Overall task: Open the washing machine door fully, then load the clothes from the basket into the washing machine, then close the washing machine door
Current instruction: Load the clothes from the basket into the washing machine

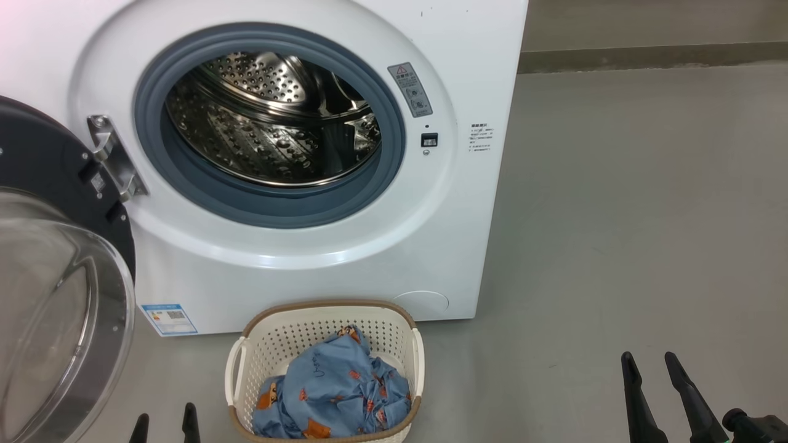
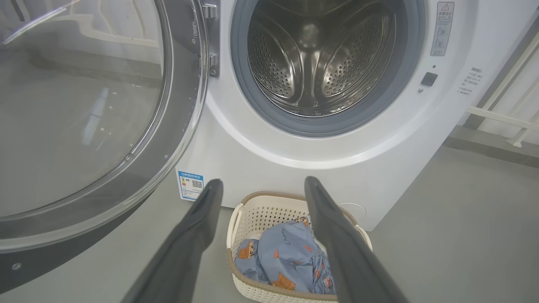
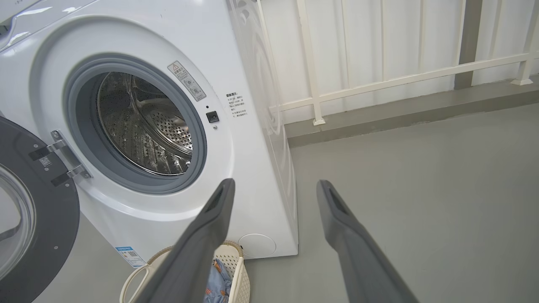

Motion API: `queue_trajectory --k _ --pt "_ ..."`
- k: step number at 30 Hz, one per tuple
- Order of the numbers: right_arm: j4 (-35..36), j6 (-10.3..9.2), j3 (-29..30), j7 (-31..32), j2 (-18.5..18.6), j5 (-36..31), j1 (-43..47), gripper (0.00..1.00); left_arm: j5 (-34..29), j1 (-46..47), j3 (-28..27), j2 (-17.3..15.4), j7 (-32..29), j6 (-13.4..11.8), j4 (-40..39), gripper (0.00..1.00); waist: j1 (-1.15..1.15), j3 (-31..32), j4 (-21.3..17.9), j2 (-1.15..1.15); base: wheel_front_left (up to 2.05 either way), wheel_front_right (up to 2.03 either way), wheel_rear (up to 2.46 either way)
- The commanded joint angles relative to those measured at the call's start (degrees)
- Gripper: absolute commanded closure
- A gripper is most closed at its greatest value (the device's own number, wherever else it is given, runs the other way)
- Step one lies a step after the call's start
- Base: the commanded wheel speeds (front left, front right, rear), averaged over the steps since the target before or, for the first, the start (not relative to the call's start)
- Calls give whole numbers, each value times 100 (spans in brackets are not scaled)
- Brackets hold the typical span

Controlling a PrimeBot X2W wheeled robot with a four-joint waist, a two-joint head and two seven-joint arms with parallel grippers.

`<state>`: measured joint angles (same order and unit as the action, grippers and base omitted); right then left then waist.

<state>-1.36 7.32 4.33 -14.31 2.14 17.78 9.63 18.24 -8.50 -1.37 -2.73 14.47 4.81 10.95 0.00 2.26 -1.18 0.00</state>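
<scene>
At six o'clock in your head view, the light blue printed clothes (image 1: pixel 335 387) lie in the cream-white perforated plastic basket (image 1: pixel 326 306), just before the big white front-loading washing machine (image 1: pixel 369 246). Its round black-rimmed glass door (image 1: pixel 61 277) stands wide at nine o'clock, so loading looks to be your step. The left pincer (image 1: pixel 166 413) and right pincer (image 1: pixel 648 357) are both apart and empty, and one should next reach down for the fabric.

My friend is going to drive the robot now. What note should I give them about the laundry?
Left gripper: open, empty, low, left of the basket.
Right gripper: open, empty, off to the right above the floor.
Door: wide open on the left; drum empty.
Clothes: in the basket, which sits in front of the washing machine.
Done: door opened.
Left: load the clothes, close the door.
</scene>
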Motion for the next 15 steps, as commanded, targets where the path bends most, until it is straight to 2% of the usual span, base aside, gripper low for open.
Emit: queue_trajectory --k 1,15 --pt "121 17 -129 -69 75 -20 -113 0 -73 75 -222 -29 52 5 -98 0 0 5 -11 0 0 0 0" --pt "100 17 -95 -69 74 -43 -93 0 -176 60 -238 -16 52 -21 -66 0 0 39 67 0 0 0 0"
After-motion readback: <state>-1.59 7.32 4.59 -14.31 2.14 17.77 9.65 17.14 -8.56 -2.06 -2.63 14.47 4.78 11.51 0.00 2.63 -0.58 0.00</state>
